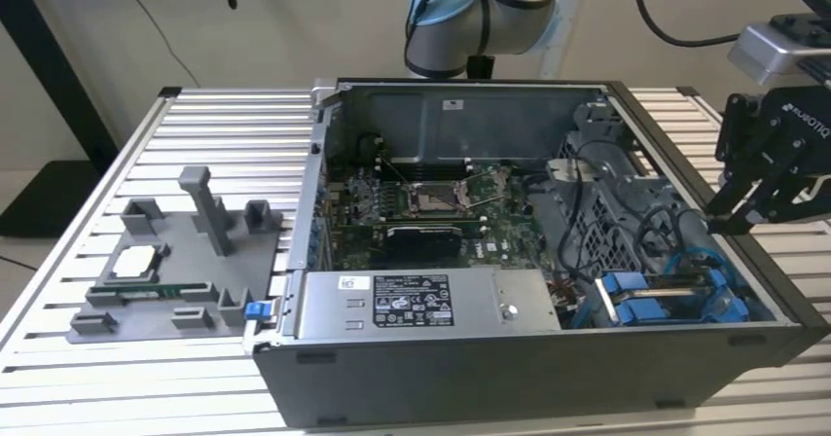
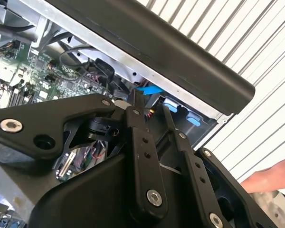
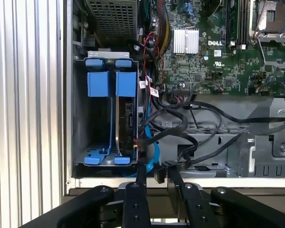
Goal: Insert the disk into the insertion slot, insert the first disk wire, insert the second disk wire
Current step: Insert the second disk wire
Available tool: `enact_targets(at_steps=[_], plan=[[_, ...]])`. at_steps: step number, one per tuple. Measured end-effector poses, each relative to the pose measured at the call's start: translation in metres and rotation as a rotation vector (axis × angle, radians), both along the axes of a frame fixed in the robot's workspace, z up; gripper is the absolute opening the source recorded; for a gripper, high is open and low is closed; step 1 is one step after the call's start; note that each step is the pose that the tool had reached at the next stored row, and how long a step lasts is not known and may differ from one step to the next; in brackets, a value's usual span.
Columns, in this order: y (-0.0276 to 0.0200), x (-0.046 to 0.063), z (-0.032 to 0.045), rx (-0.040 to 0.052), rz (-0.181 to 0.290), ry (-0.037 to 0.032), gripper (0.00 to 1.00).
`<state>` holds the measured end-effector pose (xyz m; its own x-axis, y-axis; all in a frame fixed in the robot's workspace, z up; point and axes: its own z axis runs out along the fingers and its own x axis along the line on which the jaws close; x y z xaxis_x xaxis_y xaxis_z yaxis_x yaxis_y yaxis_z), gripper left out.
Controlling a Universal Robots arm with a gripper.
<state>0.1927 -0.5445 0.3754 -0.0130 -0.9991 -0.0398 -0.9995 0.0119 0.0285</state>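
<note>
The disk (image 3: 128, 118) stands on edge in the insertion slot (image 3: 79, 118), the grey sheet-metal cage in the corner of the computer case (image 1: 520, 382) at the exterior view's lower right. Its bright blue carrier (image 3: 107, 84) shows at both ends of the cage. A blue cable (image 3: 148, 130) and a bundle of black cables (image 3: 199, 137) run inside the case just beside the disk's connector end. I cannot tell whether any of them is plugged into the disk.

My gripper (image 3: 156, 173) hangs outside the case, above its side wall on the exterior view's right and near the cage corner. Its fingers (image 3: 136, 199) stand wide open with a gap between them, and I see nothing pinched there. In the second wrist view the gripper (image 2: 151, 107) sits over the case's dark rim, with the blue cable (image 2: 147, 89) just beyond its tips.

Deeper inside the case lies the green motherboard (image 1: 429, 198) with a finned heatsink (image 3: 185, 40). The labelled power supply (image 1: 415, 302) lies along the case wall nearest the exterior camera, next to the cage. The case rests on a slatted metal tabletop (image 1: 208, 125). A grey parts fixture (image 1: 182, 261) sits on the tabletop beside the case, on the exterior view's left. Part of a person's arm (image 2: 267, 180) shows over the tabletop outside the case.
</note>
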Motion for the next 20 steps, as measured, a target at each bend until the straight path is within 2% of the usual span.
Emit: enact_targets(at_steps=[4,7,9,20], plan=[[0.0000,0.0014,-0.0021,-0.0013,0.003,0.0063,1.00],[0.0000,0.0021,-0.0027,-0.0043,0.006,0.0205,1.00],[0.0000,0.0021,-0.0030,-0.0050,0.006,0.0266,1.00],[0.0000,0.0039,-0.0041,-0.0053,0.010,0.0277,1.00]])
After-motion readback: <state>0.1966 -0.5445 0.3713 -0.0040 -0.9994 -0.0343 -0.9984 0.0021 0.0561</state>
